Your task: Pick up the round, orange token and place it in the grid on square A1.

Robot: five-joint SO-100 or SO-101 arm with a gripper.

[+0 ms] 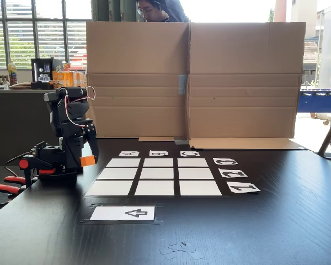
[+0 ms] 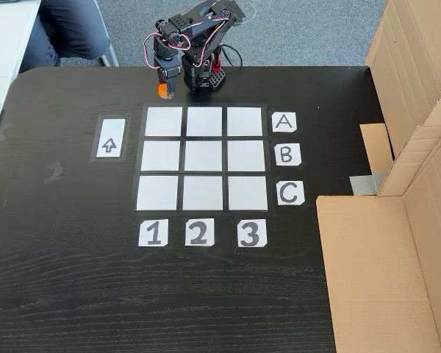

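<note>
Hand (image 2: 164, 90) is clamped on the token (image 2: 161, 90), just off the grid's (image 2: 203, 157) far edge, at abt 11 o'clock from the grid centre in the top-down fixed view. In the low fixed view the token (image 1: 87, 160) sits at abt 9 o'clock of the grid (image 1: 157, 173), gripped side-on w/ fingers pointing down; looks just above the counter (image 2: 73, 287), though contact can't be told. Prob held low bc square A1 (image 2: 164, 121) is the nearest corner cell, right by the arm base, so only a short carry is needed. Token's axis looks roughly vertical, flat top up, so it should land flat. It's round, so no real heading.
</note>
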